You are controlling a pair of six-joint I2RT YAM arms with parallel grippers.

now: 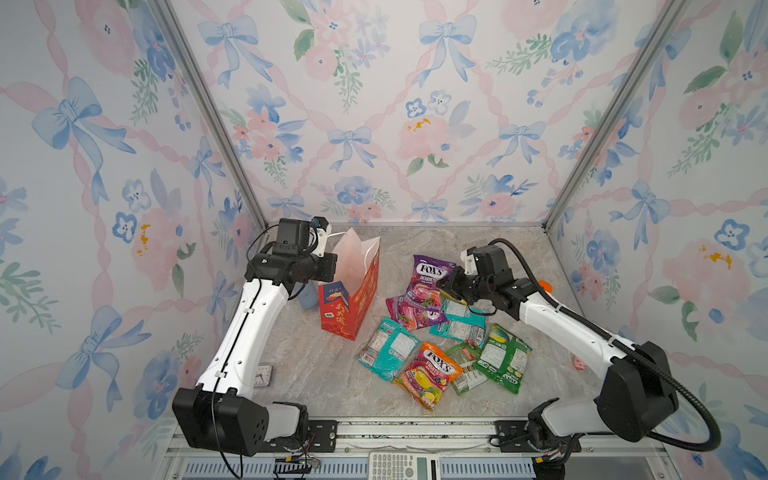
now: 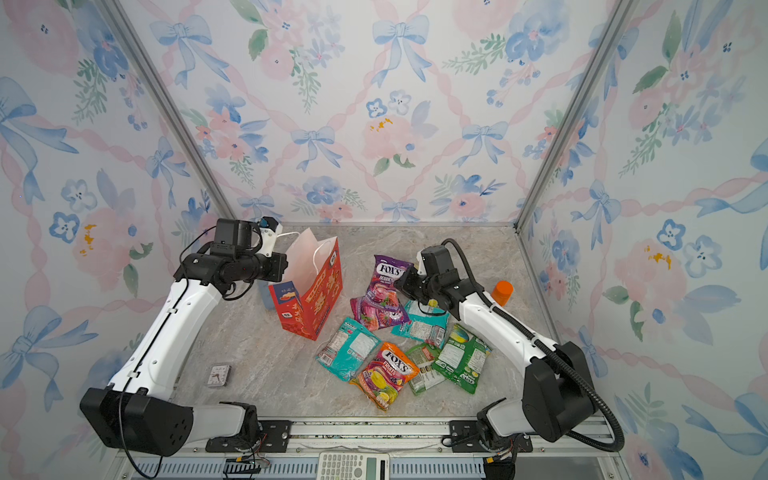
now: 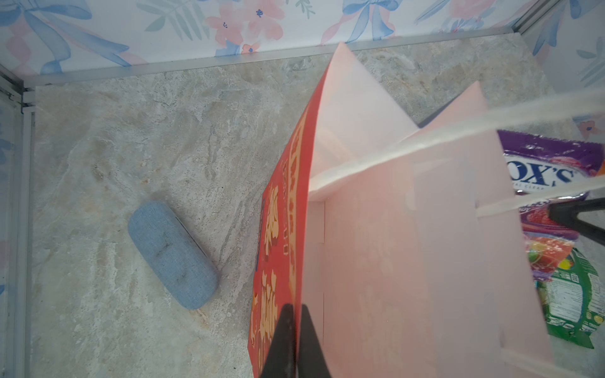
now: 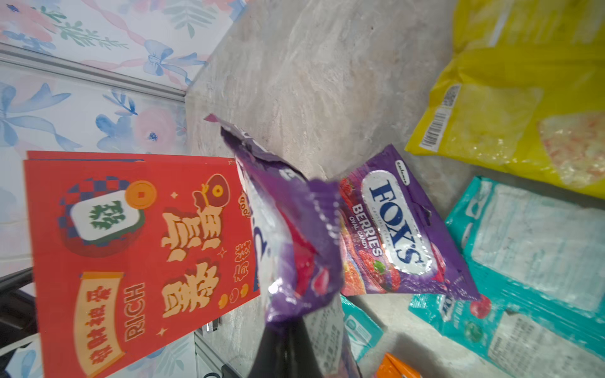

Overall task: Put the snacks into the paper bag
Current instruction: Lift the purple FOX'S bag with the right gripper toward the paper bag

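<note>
One purple packet (image 4: 288, 235) is in my right gripper (image 4: 286, 330). The jaws are pressed together on one of its long sides, and I see no gap between them. Its long axis runs across the fingertips. The free long side faces away from the jaws toward the printed red face of the paper bag (image 4: 137, 248), which stands just beyond it.

Right beside those jaws a second purple packet (image 4: 393, 229) lies flat on the table (image 1: 316, 374) with its FOX'S label up. Its long axis slants off from the held one. Further out on that same side are two teal packets (image 4: 537, 235), back-label up, with a yellow packet (image 4: 523, 98) past them. Well back from the jaws, toward the arm's base, an orange packet (image 1: 430, 368) and a green packet (image 1: 503, 359) lie overlapping.

Over to my left gripper (image 3: 296, 307): the jaws are pinching the bag's top rim, one finger on the red outside and the other on the pale inside. The bag is upright with its mouth open upward, and the mouth's long side runs away from the fingertips. What shows of the inside is pale paper wall, with a white rope handle (image 3: 458, 131) crossing above it. I cannot make out the bottom.

On the red-wall side of those jaws, apart from the bag, a blue case (image 3: 172, 255) lies on the table.
</note>
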